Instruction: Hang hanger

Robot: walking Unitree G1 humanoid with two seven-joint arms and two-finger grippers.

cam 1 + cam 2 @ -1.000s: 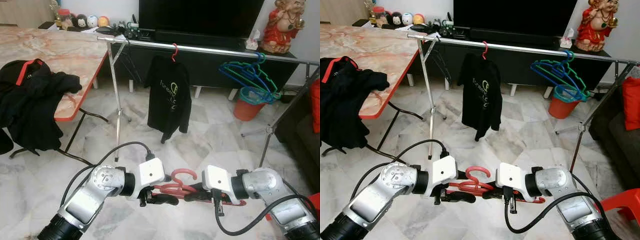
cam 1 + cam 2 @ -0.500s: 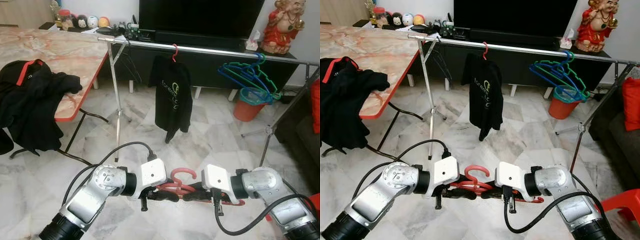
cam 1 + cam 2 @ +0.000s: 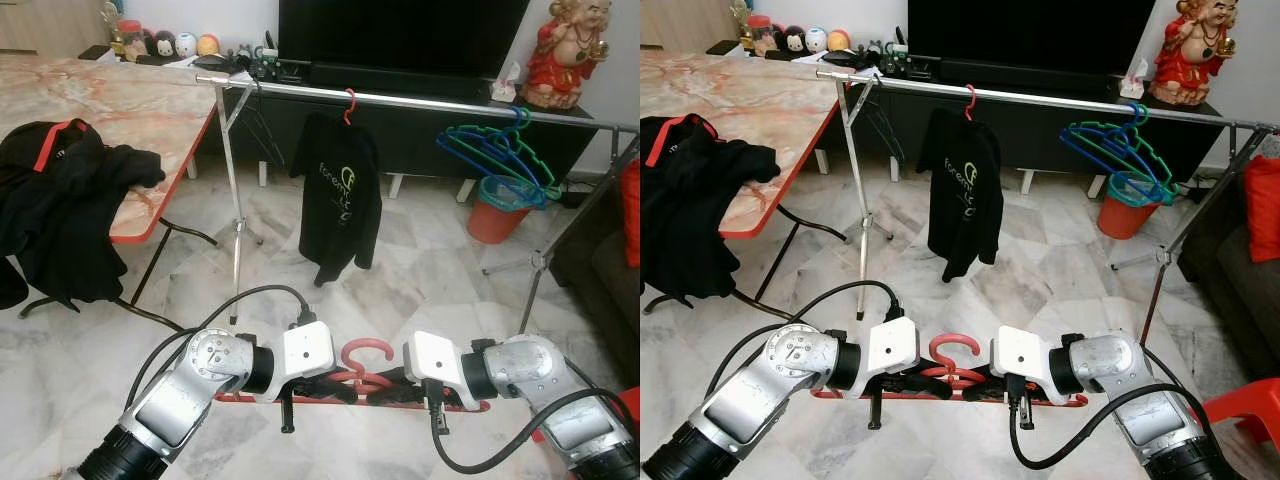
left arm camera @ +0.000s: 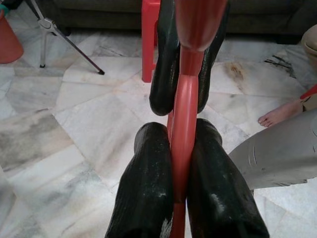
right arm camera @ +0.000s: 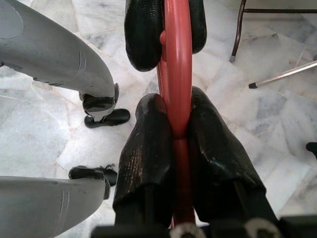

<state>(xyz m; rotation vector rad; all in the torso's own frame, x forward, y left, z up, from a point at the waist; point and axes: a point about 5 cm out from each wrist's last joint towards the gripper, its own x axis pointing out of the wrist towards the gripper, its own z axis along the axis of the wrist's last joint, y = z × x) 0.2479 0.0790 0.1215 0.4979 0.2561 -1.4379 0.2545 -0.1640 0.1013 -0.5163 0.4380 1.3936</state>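
Two grippers meet low in the left eye view, the left gripper [image 3: 335, 392] and the right gripper [image 3: 385, 386] facing each other fingertip to fingertip, each one clamped on the red hanger [image 3: 365, 362], whose hook curls up between the two white wrist blocks while its bottom bar runs out past both wrists. Beyond the grippers, well apart from them, a metal clothes rail [image 3: 430, 100] spans the room; a black shirt [image 3: 340, 195] hangs from it on a red hook straight ahead of the left gripper, and a bunch of green and blue hangers [image 3: 500, 160] hangs farther along toward the right gripper's side. Out past the left arm, a black jacket [image 3: 60, 205] drapes over the edge of a marble-topped table [image 3: 130, 100]. An orange bucket [image 3: 497, 210] stands on the floor under the bunch of hangers. From the left wrist view, the left gripper's fingers [image 4: 146, 193] press on either side of the hanger's red bar, and the right gripper's fingers pinch the same bar just beyond them, nearly touching. From the right wrist view, the right gripper's fingers [image 5: 148, 153] squeeze the red bar in the same way, with the left gripper's fingers closed on it just ahead and the robot's silver legs beside them over the marble floor [image 5: 277, 129].
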